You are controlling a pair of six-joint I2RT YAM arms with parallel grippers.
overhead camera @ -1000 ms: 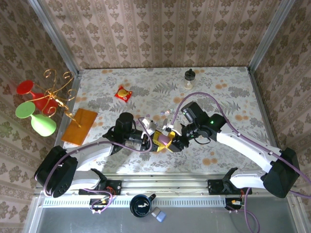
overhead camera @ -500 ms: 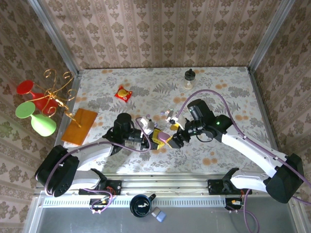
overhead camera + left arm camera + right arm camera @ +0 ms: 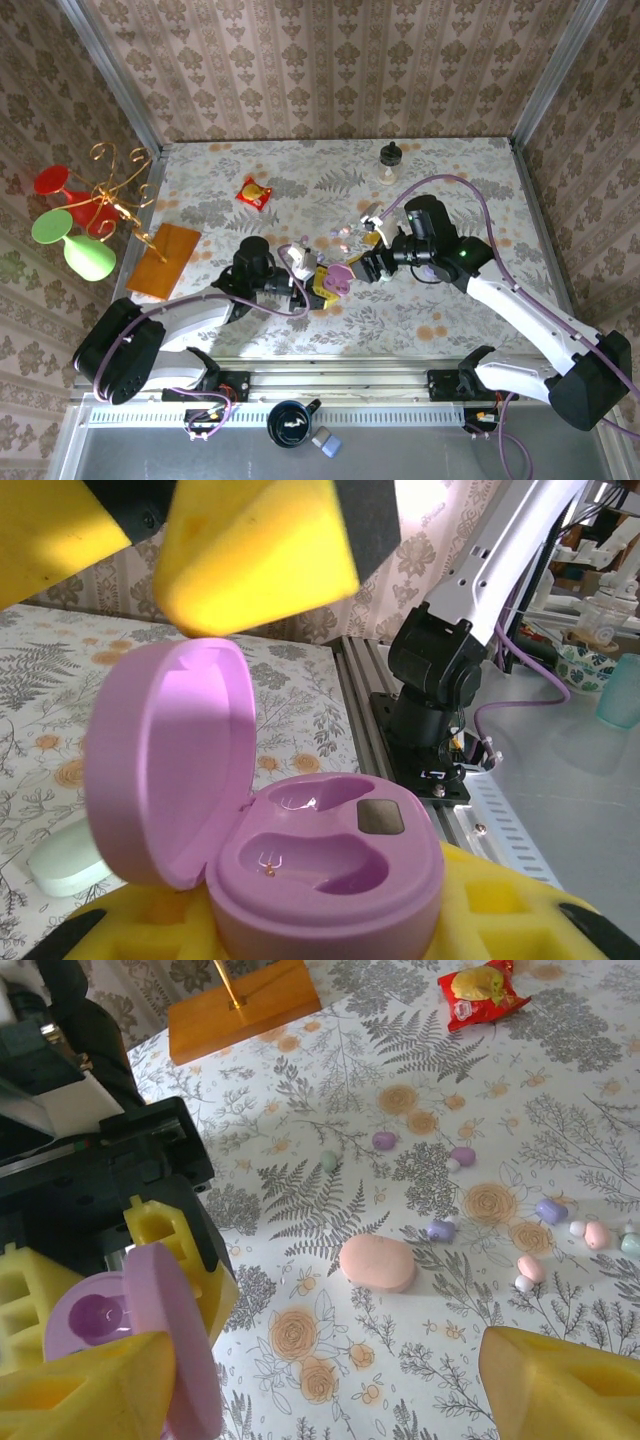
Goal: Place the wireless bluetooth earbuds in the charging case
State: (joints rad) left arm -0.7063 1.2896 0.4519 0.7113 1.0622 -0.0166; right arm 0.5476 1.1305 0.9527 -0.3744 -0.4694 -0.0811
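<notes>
Left gripper (image 3: 325, 283) clenched on the lilac charging case (image 3: 320, 870), lid open, both wells bare, right gripper (image 3: 320, 1375) spread wide, holding nothing, just right of it, earbuds (image 3: 384, 1141) scattered on the floral table (image 3: 560, 1090) beyond, near a closed pink case (image 3: 377, 1262).

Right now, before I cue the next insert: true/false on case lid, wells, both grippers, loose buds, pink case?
1. The lilac charging case is open. True.
2. An earbud sits in one of its wells. False: both look empty.
3. The left gripper is shut on the case. True.
4. The right gripper holds an earbud. False: it is open, with nothing between its fingers.
5. The earbuds lie loose on the table. True.
6. The pink case is open. False: it lies shut on the table.
</notes>
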